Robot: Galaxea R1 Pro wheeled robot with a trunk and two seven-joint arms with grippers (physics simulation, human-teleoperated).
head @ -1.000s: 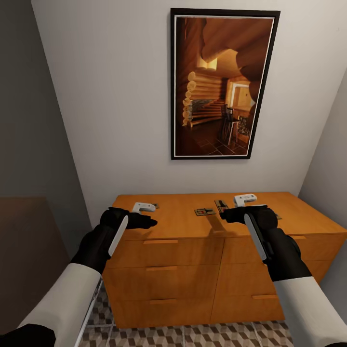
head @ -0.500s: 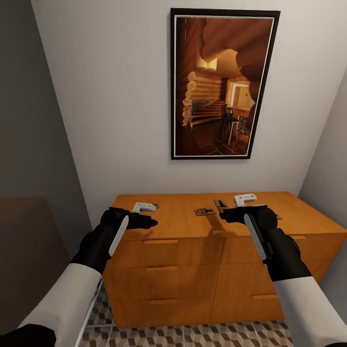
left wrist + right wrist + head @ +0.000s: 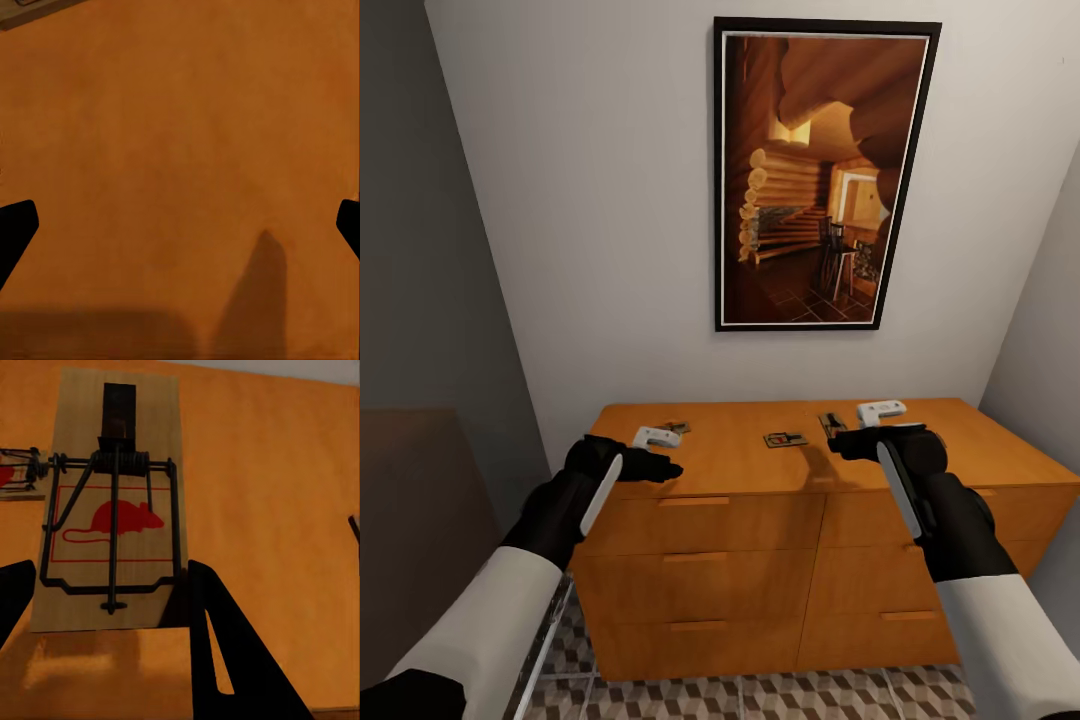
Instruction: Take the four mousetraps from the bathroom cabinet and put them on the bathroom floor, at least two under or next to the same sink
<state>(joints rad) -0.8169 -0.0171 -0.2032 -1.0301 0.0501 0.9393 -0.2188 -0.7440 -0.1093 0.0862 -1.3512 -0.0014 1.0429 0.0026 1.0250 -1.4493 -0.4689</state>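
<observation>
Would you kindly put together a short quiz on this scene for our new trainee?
1. True or false: the right gripper is shut on a mousetrap.
2. Where do the mousetraps lie? A: on the dresser. B: in a bathtub. C: in a sink.
3. What red figure is printed on the mousetrap in the right wrist view?

Key:
1. True: the jaws are shut, and the mousetrap is held between the fingers.
2. A.
3. A mouse.
</observation>
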